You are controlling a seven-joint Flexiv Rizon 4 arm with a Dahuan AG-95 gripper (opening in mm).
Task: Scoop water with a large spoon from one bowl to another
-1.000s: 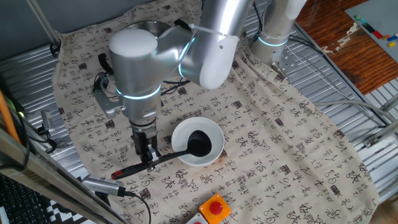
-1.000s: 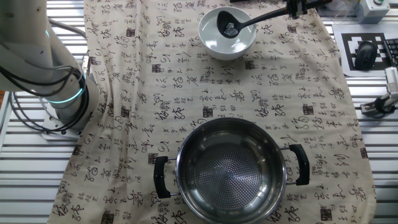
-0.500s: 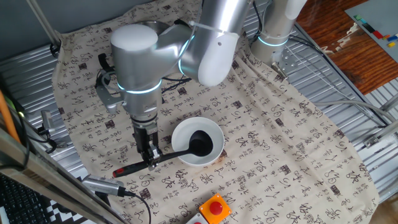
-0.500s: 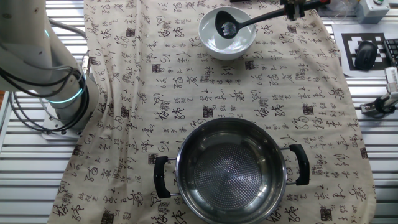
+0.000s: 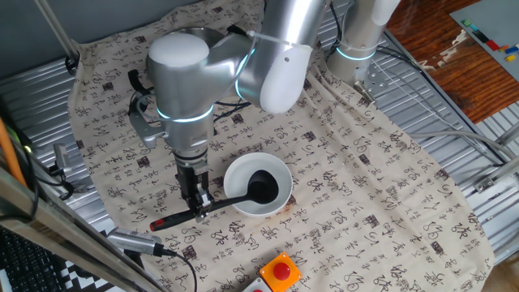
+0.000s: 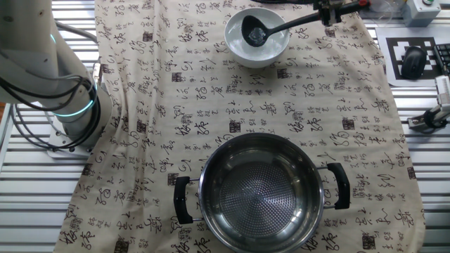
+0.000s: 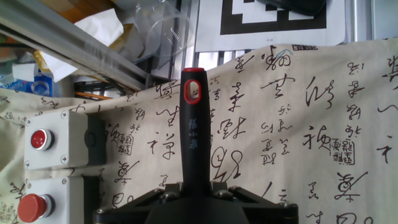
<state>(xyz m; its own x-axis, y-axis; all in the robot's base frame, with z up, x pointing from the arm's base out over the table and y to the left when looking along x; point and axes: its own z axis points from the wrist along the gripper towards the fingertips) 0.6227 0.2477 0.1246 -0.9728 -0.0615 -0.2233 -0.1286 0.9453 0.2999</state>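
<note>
My gripper (image 5: 197, 208) is shut on the handle of the black ladle (image 5: 231, 199). The ladle's cup sits inside the white bowl (image 5: 243, 169), which holds water. The other fixed view shows the ladle cup (image 6: 254, 31) in the white bowl (image 6: 239, 48) at the top, with the gripper (image 6: 328, 10) on the handle at the frame's edge. The steel bowl with black handles (image 6: 261, 192) stands near the bottom of that view; in the first fixed view only its rim (image 5: 188, 33) shows behind the arm. In the hand view the ladle handle (image 7: 193, 134) runs up from the jaws to its red tip.
The table is covered by a cloth printed with characters (image 5: 365, 203). A box with red buttons (image 5: 280, 271) sits near the front edge, also in the hand view (image 7: 53, 140). The arm's base (image 6: 63, 105) stands at the back right. Metal rails (image 5: 32, 186) line the near side.
The arm and gripper have shifted slightly right, toward the white bowl. The ladle's cup has moved a little within the bowl. The grip on the handle is unchanged.
</note>
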